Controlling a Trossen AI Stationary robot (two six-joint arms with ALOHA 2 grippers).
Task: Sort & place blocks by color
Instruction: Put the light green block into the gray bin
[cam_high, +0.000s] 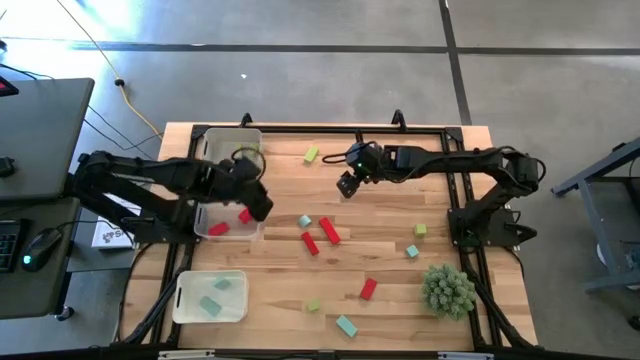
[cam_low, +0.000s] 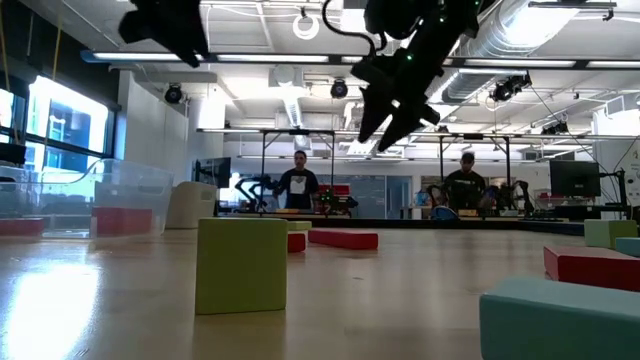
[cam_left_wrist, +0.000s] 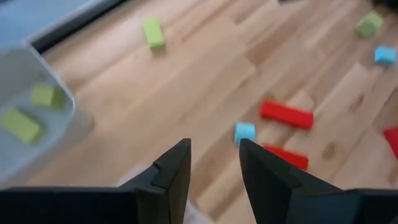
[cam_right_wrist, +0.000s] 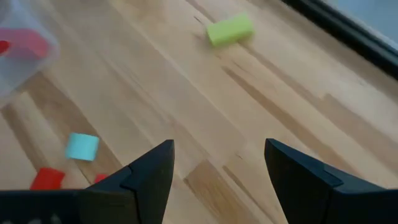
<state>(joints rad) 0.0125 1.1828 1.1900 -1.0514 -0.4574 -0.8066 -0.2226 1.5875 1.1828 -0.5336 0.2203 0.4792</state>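
Red, teal and yellow-green blocks lie scattered flat on the wooden table. My left gripper (cam_high: 258, 200) (cam_left_wrist: 214, 163) is open and empty, raised over the right edge of the bin holding red blocks (cam_high: 228, 218). A teal cube (cam_left_wrist: 244, 132) and two red bars (cam_left_wrist: 286, 114) lie ahead of it. My right gripper (cam_high: 347, 184) (cam_right_wrist: 217, 163) is partly open and empty, raised above bare wood at the table's far middle (cam_low: 392, 110). A yellow-green bar (cam_high: 311, 155) (cam_right_wrist: 229, 29) lies toward the far edge from it, and a teal cube (cam_high: 305, 221) (cam_right_wrist: 82, 147) toward the near side.
Three clear bins stand along the table's left side: one with yellow-green blocks (cam_high: 237, 143), the red one, and one with teal blocks (cam_high: 210, 297). A spiky green plant ball (cam_high: 448, 290) sits near the right near corner. More blocks (cam_high: 368, 289) lie across the middle and near side.
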